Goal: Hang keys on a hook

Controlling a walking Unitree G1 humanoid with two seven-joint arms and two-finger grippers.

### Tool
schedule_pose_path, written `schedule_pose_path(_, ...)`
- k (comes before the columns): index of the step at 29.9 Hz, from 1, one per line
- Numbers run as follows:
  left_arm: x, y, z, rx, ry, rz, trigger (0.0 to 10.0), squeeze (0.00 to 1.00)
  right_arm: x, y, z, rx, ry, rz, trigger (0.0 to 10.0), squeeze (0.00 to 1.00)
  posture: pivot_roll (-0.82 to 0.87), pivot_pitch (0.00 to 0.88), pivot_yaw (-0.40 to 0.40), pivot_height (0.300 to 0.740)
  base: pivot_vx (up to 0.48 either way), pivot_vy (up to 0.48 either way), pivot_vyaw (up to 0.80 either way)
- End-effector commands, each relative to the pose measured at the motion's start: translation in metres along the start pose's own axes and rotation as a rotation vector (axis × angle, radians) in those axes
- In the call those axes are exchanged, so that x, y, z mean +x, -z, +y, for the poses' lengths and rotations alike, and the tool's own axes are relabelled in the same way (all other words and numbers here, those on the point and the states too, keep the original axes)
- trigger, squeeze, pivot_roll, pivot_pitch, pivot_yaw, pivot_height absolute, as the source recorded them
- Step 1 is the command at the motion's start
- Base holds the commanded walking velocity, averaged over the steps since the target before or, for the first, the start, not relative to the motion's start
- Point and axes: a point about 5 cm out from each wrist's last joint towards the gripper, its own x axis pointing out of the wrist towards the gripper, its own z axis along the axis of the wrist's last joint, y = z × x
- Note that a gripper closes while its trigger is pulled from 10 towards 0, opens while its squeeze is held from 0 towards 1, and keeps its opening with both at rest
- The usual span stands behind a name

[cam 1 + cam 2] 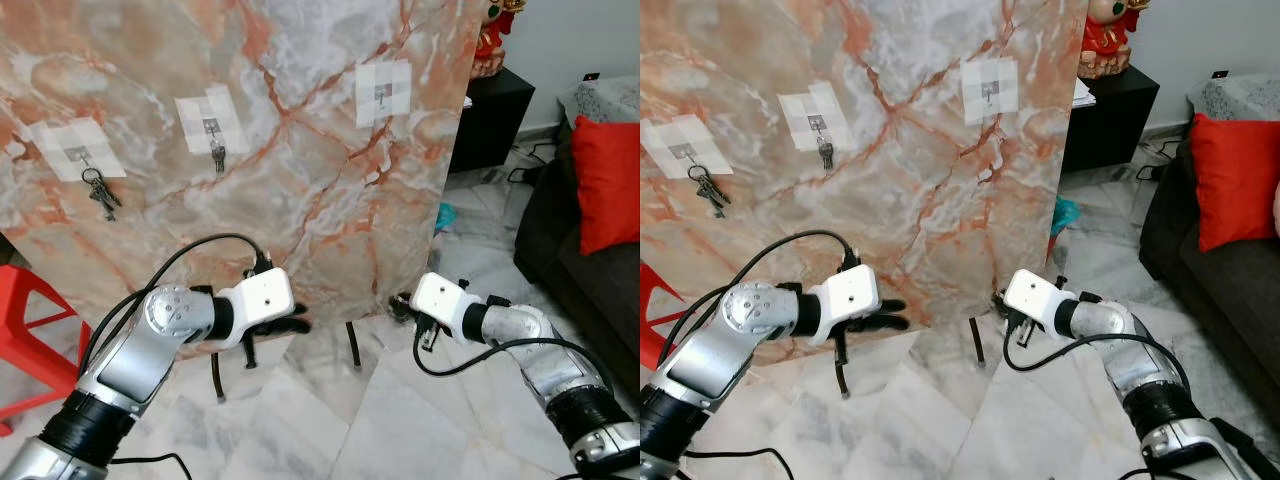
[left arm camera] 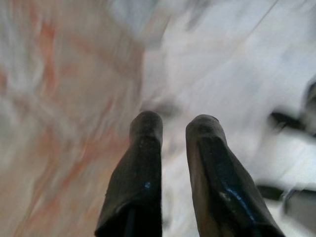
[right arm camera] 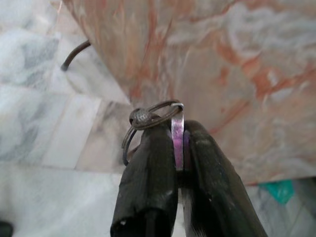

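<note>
I have the right hand (image 3: 178, 148) low in front of the marble panel (image 1: 300, 150), near its lower right corner, with both fingers pinched tight on the keys (image 3: 157, 118); the key ring and a flat purple-tinted piece stick out from between the fingertips, close to the panel face but not touching it as far as I can see. From the head camera I see this right hand (image 1: 405, 305) just beside the panel's bottom edge, above the pale tiled floor (image 1: 330, 420).

My left hand (image 1: 290, 325) hovers low at the panel's foot, left of centre, holding nothing; its 2 fingers (image 2: 145, 148) sit close together with a narrow gap between them, though that wrist picture is blurred.

Up on the panel I count 3 white patches, each with a small hook. The left hook (image 1: 80, 155) carries a bunch of keys (image 1: 100, 192), the middle hook (image 1: 212, 127) carries a single dark key (image 1: 218, 155), and the right hook (image 1: 383, 93) is bare, well above the right hand.

A red stool (image 1: 25, 330) stands at the far left, and a dark sofa (image 1: 560, 250) with a red cushion (image 1: 608, 180) at the right.
</note>
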Motion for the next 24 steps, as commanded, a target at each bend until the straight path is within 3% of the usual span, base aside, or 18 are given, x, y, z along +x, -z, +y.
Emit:
schedule_pose_path(1,0.0,0.011,0.0,0.031,-0.03,0.063,10.0,1.0,0.002,-0.003,-0.002,0.01,-0.001,0.006,0.0,0.0,0.09,0.077,0.029,0.74,0.0,0.0,0.0)
schedule_pose_path(2,0.001,0.014,0.0,0.014,-0.052,0.063,10.0,0.0,0.002,-0.002,-0.002,0.021,-0.002,0.008,0.0,0.0,0.09,0.078,0.027,0.74,0.0,0.0,0.0)
schedule_pose_path(8,0.005,0.028,0.0,-0.075,-0.162,0.073,10.0,0.0,0.001,-0.005,-0.006,0.062,0.055,-0.023,0.0,0.0,0.09,0.083,0.02,0.74,0.0,0.0,0.0)
schedule_pose_path(14,0.01,0.047,-0.003,-0.182,-0.325,0.1,10.0,0.0,-0.002,-0.008,-0.021,0.079,0.235,-0.027,0.0,0.0,0.08,0.08,0.016,0.74,0.0,0.0,0.0)
schedule_pose_path(16,0.014,0.063,-0.004,-0.252,-0.452,0.129,10.0,0.0,-0.002,-0.02,-0.031,0.177,0.372,-0.11,0.0,0.0,0.08,0.079,0.014,0.74,0.0,0.0,0.0)
schedule_pose_path(18,0.015,0.068,-0.005,-0.276,-0.483,0.139,10.0,0.0,-0.003,-0.023,-0.034,0.207,0.406,-0.137,0.0,0.0,0.08,0.079,0.012,0.74,0.0,0.0,0.0)
schedule_pose_path(19,0.018,0.079,-0.011,-0.35,-0.546,0.152,10.0,0.0,-0.003,-0.031,-0.036,0.289,0.446,-0.211,0.0,0.0,0.07,0.073,0.009,0.74,0.0,0.0,0.0)
schedule_pose_path(24,0.021,0.087,-0.019,-0.384,-0.575,0.173,10.0,0.0,-0.004,-0.038,-0.037,0.318,0.454,-0.267,0.0,0.0,0.06,0.069,0.006,0.74,0.0,0.0,0.0)
